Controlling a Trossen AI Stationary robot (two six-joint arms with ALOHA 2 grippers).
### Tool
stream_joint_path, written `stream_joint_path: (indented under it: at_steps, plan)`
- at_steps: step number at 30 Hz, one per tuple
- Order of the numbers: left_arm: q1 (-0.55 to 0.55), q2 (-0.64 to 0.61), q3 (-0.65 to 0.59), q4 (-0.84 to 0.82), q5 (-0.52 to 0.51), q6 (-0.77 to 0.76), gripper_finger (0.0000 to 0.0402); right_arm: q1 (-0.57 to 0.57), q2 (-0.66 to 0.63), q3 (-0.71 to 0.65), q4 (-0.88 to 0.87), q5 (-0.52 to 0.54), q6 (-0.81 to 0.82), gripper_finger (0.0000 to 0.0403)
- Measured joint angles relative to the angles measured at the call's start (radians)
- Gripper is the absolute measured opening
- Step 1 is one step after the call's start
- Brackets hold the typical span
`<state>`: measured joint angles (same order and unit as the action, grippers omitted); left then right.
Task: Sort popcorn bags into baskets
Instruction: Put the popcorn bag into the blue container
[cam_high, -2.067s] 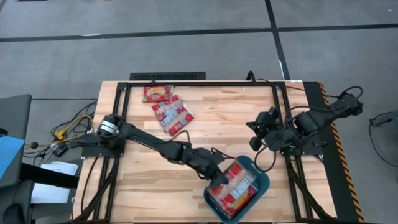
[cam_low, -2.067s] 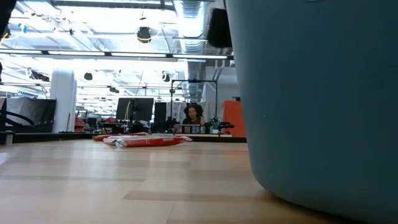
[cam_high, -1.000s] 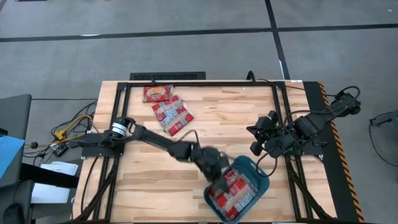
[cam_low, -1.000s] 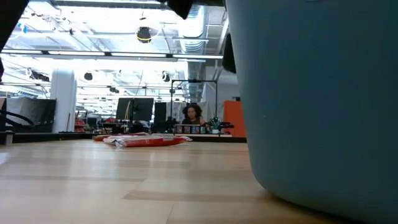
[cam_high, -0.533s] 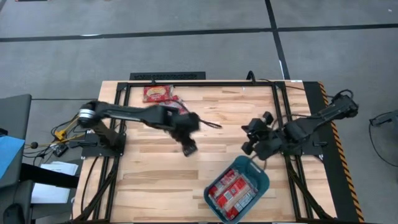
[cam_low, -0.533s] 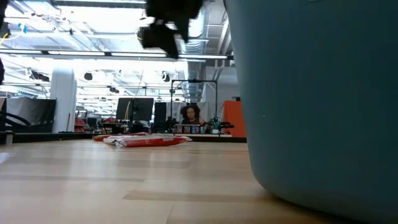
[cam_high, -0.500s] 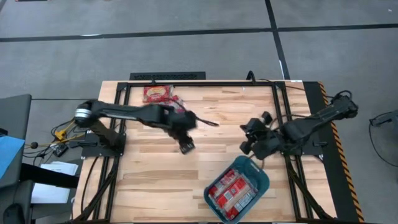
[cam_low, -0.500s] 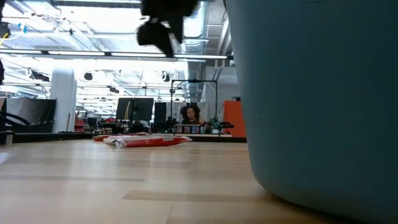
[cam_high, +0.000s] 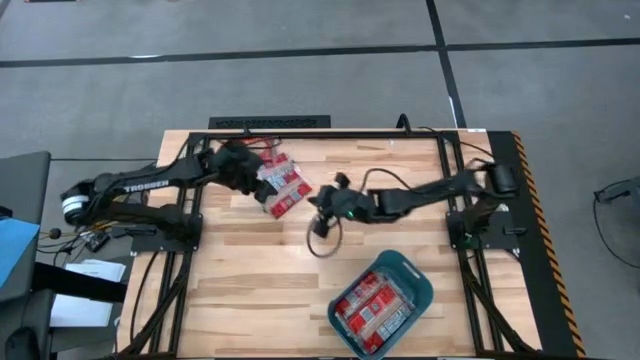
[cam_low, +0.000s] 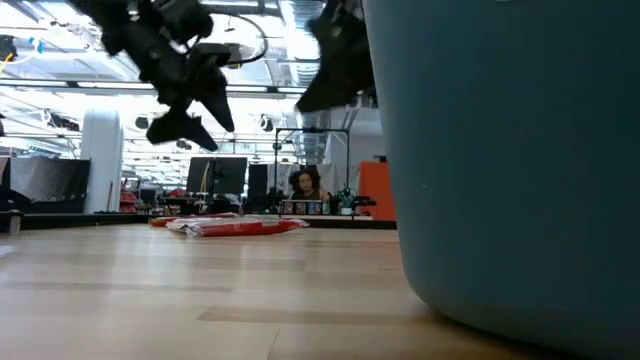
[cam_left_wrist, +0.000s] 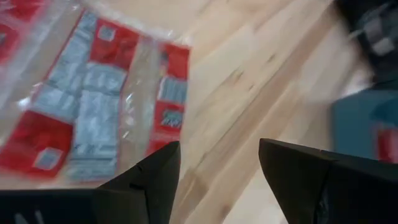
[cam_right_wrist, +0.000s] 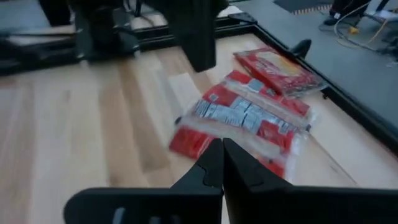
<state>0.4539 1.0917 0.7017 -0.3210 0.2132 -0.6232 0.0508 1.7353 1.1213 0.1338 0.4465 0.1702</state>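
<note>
- The left gripper (cam_high: 262, 172) hangs above the loose popcorn bags at the far left of the table; its two fingers (cam_left_wrist: 146, 183) stand apart with bare wood showing between them, and nothing is held.
- The right gripper (cam_high: 318, 203) reaches across the table's middle to a position just right of those same bags; its fingers (cam_right_wrist: 214, 165) are pressed together and hold nothing.
- The low view shows both grippers raised clear of the table top.
- Loose popcorn bags (cam_high: 281, 186): a small overlapping cluster of red packets with pale label panels lies flat on the wood, partly beneath the left gripper. One further red packet (cam_high: 254, 148) lies at the far edge, mostly hidden by the left arm.
- Teal basket (cam_high: 417, 279): it sits at the near edge of the table, right of centre, turned at an angle, well apart from both grippers and from the loose bags.
- Several red popcorn bags (cam_high: 369, 308) lie inside the basket, stacked flat.
- In the low view, the basket wall (cam_low: 500, 160) fills the right side of the picture, and the loose bags (cam_low: 235, 226) show as a low red strip far across the wooden table (cam_high: 400, 165).
</note>
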Motion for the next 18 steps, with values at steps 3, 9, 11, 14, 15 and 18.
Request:
stream_joint_path:
  at_steps: [3, 9, 11, 14, 15, 18]
  plan:
    - [0.065, -0.034, -0.103, 0.142, 0.052, -0.049, 0.0206, -0.074, 0.09, 0.0, 0.132, -0.069, 0.02, 0.002]
    - [0.139, -0.021, -0.173, 0.193, 0.076, -0.054, 0.0206, -0.163, 0.261, 0.066, 0.186, -0.133, 0.042, 0.0014]
    - [0.154, -0.017, -0.179, 0.19, 0.075, -0.053, 0.0206, -0.176, 0.314, 0.111, 0.177, -0.14, 0.038, 0.0014]
    - [0.166, -0.012, -0.179, 0.199, 0.074, -0.043, 0.0206, -0.185, 0.384, 0.177, 0.134, -0.166, 0.038, 0.0021]
    - [0.168, -0.012, -0.179, 0.2, 0.072, -0.042, 0.0206, -0.185, 0.4, 0.196, 0.104, -0.172, 0.039, 0.0023]
    - [0.169, -0.012, -0.179, 0.202, 0.043, -0.04, 0.0206, -0.184, 0.439, 0.246, 0.022, -0.185, 0.039, 0.0025]
